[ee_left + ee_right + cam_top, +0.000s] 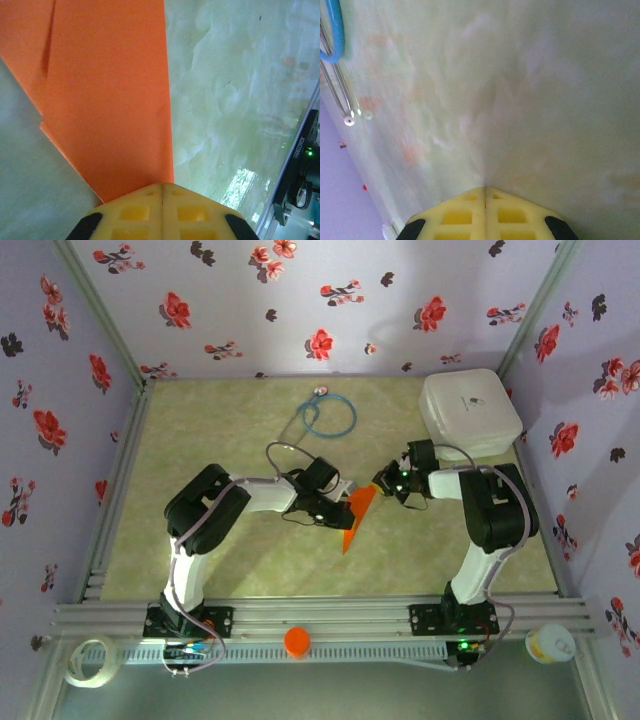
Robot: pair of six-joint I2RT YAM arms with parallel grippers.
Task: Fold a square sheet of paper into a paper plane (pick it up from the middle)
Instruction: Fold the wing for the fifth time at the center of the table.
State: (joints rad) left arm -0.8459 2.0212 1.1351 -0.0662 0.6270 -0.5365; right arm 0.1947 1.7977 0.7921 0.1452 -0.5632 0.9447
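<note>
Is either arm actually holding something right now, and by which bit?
The left gripper pinches the folded orange paper by its narrow end; the right gripper is shut on nothing.

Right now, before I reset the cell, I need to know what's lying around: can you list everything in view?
orange paper: one, bright orange, folded to a point, mid-table between the grippers
rounded box: one, white, far right corner of the table
tube loop: one, blue with metal ends, far middle of the table
round cap: one, orange, on the near rail between the arm bases
tape roll: one, whitish, near left, off the table
small container: one, white and yellowish, near right by the rail
table: one, pale green
left gripper: one, yellow pads, shut, tips at the paper
right gripper: one, yellow pads, shut, over bare table beside the paper
</note>
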